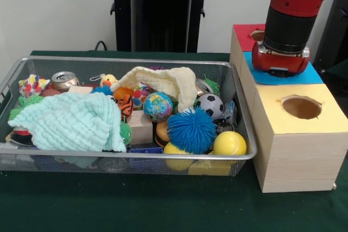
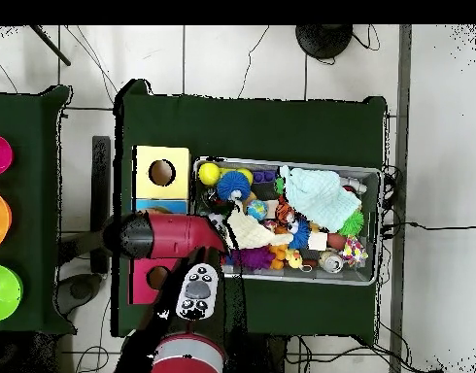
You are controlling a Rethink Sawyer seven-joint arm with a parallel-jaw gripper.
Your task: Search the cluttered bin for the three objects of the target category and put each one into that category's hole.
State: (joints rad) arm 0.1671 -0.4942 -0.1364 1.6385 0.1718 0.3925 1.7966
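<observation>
The wire mesh bin (image 1: 136, 156) sits on the green table, full of toys and cloths; it also shows in the overhead view (image 2: 290, 161). The blue-surround hole's card (image 1: 310, 74) lies between the red and yellow ones, and the hole itself is covered by my arm's wrist (image 1: 280, 58). The gripper hangs under that wrist, down inside the hole, and I cannot see it clearly. A see-through plastic item (image 1: 229, 111) seems to lie beside the soccer ball (image 1: 210, 105). In the overhead view the arm (image 2: 150, 236) hides the blue hole.
The wooden box carries a yellow-surround hole (image 1: 302, 107) in front and a red-surround hole (image 1: 256, 35) behind. The bin holds a mint cloth (image 1: 70, 120), a cream cloth (image 1: 163, 80), a blue spiky ball (image 1: 191, 130), a yellow ball (image 1: 229, 143), a globe ball (image 1: 157, 106) and a can (image 1: 64, 79).
</observation>
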